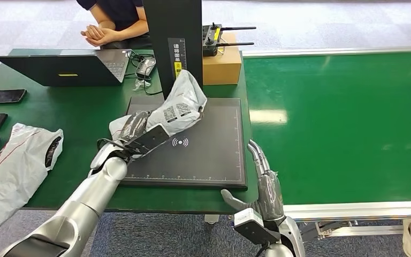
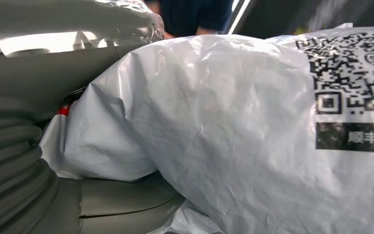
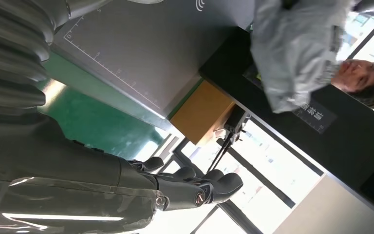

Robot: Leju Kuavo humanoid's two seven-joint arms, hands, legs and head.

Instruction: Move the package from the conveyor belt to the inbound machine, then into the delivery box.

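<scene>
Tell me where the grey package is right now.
In the head view the package is held by the left hand above the dark scanner pad, just in front of the black post.

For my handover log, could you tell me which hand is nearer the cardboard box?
Left. The left hand holds the package just before the cardboard box; the right hand hangs at the table's near edge.

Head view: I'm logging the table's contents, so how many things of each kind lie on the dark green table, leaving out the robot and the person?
Plastic mail bags: 2 (one held by the left hand, one lying at the left)
Laptops: 1
Phones: 2
Scanner pads: 1
Cardboard boxes: 1
Remote controllers: 1
Total: 8
</scene>
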